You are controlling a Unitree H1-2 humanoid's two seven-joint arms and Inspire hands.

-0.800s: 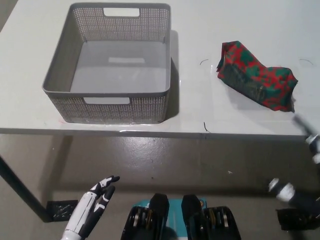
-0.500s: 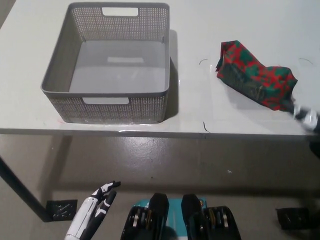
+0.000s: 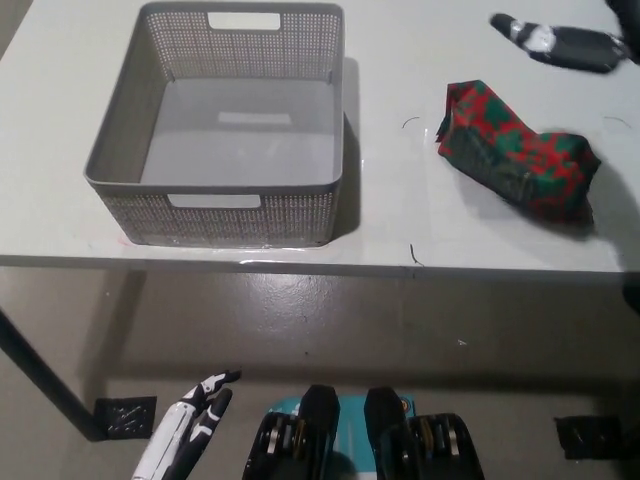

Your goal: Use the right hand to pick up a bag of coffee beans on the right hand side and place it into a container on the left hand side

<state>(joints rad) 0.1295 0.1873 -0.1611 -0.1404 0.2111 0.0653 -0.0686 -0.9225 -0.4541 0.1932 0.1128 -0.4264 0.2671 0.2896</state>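
Note:
The coffee bag (image 3: 515,155), red and green patterned, lies on the right part of the white table (image 3: 400,215). My black right hand (image 3: 558,42) hovers above the table's far right, beyond the bag and apart from it, its fingers stretched toward the left and holding nothing. The grey mesh container (image 3: 230,215) stands on the left part of the table and has nothing in it. My white left hand (image 3: 192,435) rests low at the bottom left, below the table's edge, open.
The table's front edge runs across the middle of the picture, with grey floor below it. A dark table leg (image 3: 30,375) slants at the lower left. Small black marks (image 3: 412,255) dot the tabletop between container and bag.
My right hand has risen from below the table's front edge at the right to above the far right of the table, past the bag. The left hand sank slightly.

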